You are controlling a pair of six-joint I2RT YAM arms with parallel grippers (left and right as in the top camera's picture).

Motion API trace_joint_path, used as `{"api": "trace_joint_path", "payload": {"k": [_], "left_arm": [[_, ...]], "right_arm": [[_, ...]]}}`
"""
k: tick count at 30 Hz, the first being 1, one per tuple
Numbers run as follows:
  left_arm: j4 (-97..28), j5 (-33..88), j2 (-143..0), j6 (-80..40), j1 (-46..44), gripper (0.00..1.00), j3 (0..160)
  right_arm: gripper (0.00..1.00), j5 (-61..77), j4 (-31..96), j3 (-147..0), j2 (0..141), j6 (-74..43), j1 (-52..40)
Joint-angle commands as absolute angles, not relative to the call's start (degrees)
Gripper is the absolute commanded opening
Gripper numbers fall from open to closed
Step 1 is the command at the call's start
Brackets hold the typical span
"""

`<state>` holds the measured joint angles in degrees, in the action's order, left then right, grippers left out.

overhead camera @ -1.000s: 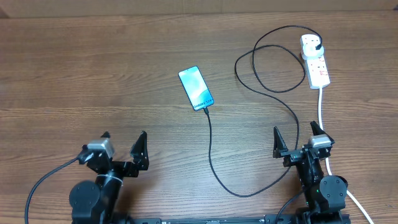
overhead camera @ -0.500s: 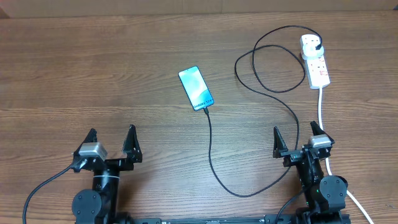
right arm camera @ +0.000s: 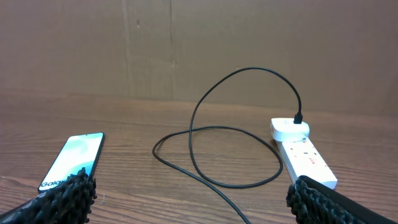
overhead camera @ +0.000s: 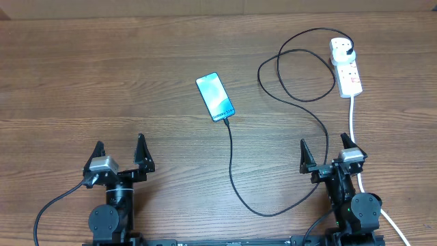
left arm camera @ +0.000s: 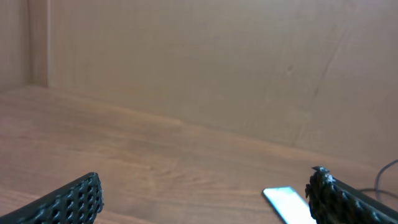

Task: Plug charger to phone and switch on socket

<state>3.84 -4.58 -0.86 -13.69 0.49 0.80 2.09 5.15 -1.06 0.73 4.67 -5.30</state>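
Wooden table (overhead camera: pixel 102 68): carries all items; the phone (overhead camera: pixel 214 97) lies flat near its middle, screen up and lit cyan.

Left gripper (overhead camera: pixel 119 142): well apart from the phone, on its near left; fingers spread wide, holding nothing.

Right gripper (overhead camera: pixel 323 141): well apart from the phone, on its near right; fingers spread wide, holding nothing.

Charger (overhead camera: pixel 231 164): thin black cable. Its tip touches the phone's near short edge. It sweeps toward the robot, then loops away right of the phone to a black plug seated in the socket.

Thick white cord (overhead camera: pixel 353 116): runs from the socket toward the robot, far right of the phone.

Socket (overhead camera: pixel 347 68): white strip, red markings, far right of the phone; switch position too small to tell.
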Motion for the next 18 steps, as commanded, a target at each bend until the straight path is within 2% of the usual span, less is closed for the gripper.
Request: {"api": "trace_joint_path", "payload": {"k": [1, 4, 13, 18], "left_arm": [[1.0, -6.8, -0.2, -10.8, 0.8, 1.00, 0.3], [-3.7, -9.0, -0.2, -10.4, 0.8, 1.00, 0.3], [-3.9, -7.8, -0.2, 1.0, 0.8, 1.00, 0.3], [-4.0, -7.4, -0.2, 1.3, 0.7, 1.00, 0.3]], "right_arm": [[1.00, 1.5, 4.8, -0.5, 0.2, 4.3, -5.5], [1.00, 1.5, 4.8, -0.5, 0.2, 4.3, -5.5], [1.00, 1.5, 4.8, -0.5, 0.2, 4.3, -5.5], [1.00, 1.5, 4.8, -0.5, 0.2, 4.3, -5.5]]}}
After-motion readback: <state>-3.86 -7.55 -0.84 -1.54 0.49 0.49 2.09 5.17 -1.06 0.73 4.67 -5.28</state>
